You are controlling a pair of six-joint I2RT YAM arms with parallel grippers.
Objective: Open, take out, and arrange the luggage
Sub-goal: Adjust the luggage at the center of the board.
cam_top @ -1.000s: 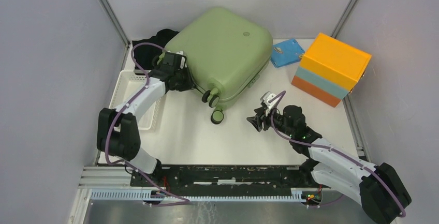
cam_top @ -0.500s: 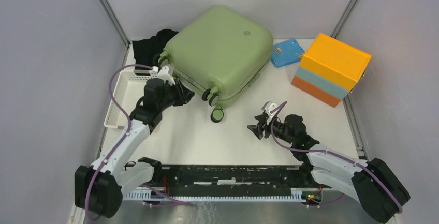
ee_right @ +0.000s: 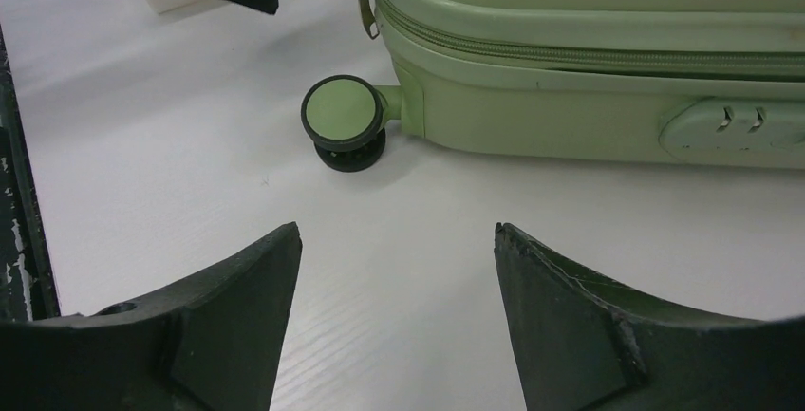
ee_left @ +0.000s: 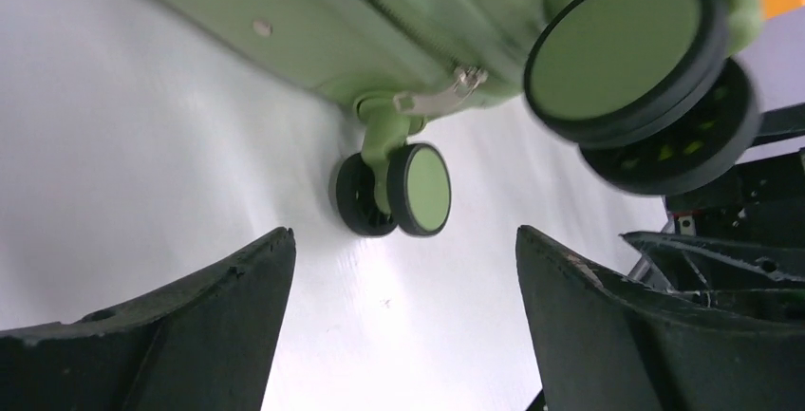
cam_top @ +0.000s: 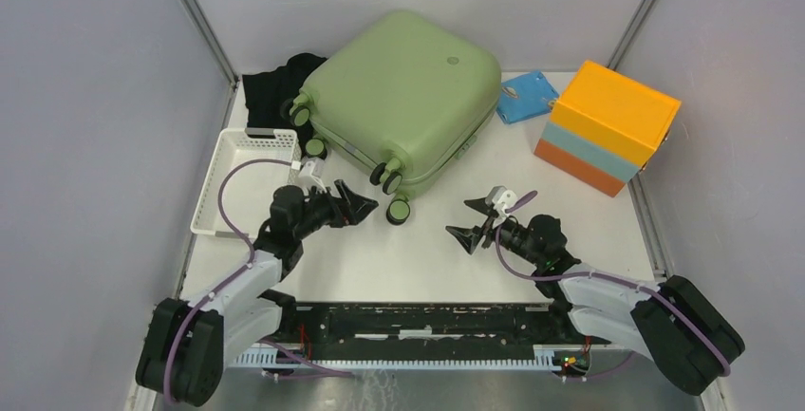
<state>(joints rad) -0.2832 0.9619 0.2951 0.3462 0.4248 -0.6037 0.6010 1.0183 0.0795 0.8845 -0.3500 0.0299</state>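
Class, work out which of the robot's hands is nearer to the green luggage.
Left. The left hand sits open just left of the near wheel of the luggage, not touching it. The right hand, also open, is farther off to that wheel's right.

My left arm [cam_top: 242,278] and right arm [cam_top: 600,288] are white shells joined by chunky black joint housings, each trailed by a looping purple cable [cam_top: 225,197]. My left gripper [cam_top: 357,204] and right gripper [cam_top: 465,221] carry matte black, wedge-shaped fingers [ee_left: 190,335], lightly scuffed at the edges, with a small white block [cam_top: 308,170] on each wrist.
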